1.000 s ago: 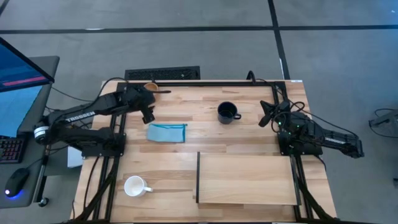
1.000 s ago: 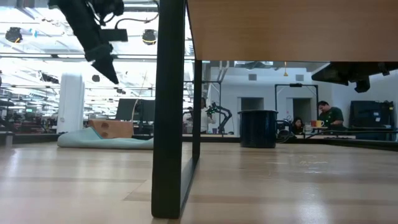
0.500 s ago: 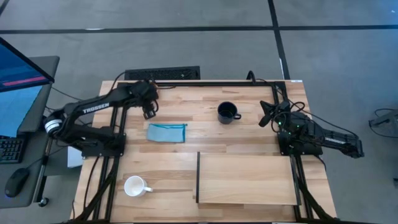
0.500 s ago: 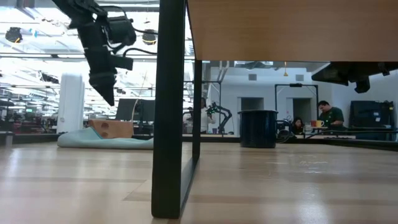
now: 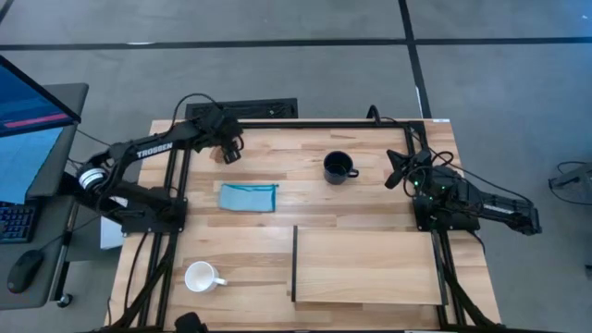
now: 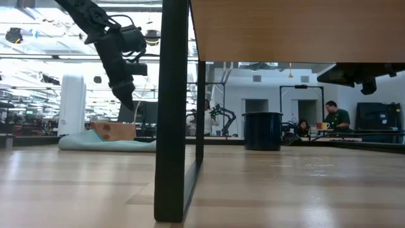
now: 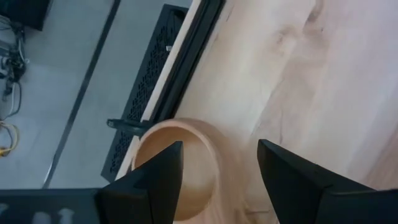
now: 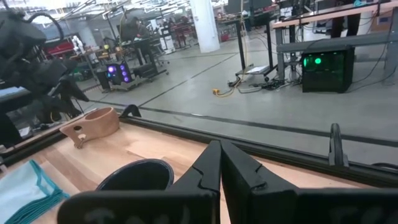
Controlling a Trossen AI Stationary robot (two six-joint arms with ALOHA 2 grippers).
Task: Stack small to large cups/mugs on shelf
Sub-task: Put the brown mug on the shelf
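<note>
The tan wooden cup (image 7: 177,163) stands on its base near the table's far left corner, also seen in the low view (image 6: 114,131); my left arm hides it in the high view. My left gripper (image 7: 217,163) is open, pointing down just above the cup, one finger over its rim (image 5: 230,151). The black mug (image 5: 339,167) stands mid-table toward the far edge. The white mug (image 5: 201,277) stands near the near left corner. The shelf (image 5: 365,266) is a pale board at the near right. My right gripper (image 5: 398,171) is shut, waiting right of the black mug.
A blue cloth (image 5: 248,197) lies between the wooden cup and the white mug. The shelf's dark leg (image 6: 174,107) stands close before the low camera. A black frame rail (image 7: 186,59) runs along the far edge. People sit in the room beyond (image 6: 332,117).
My left gripper has swung from above the blue cloth's far side toward the table's far edge, dropped lower and turned, ending over the wooden cup. The cups, cloth and right arm have stayed put.
</note>
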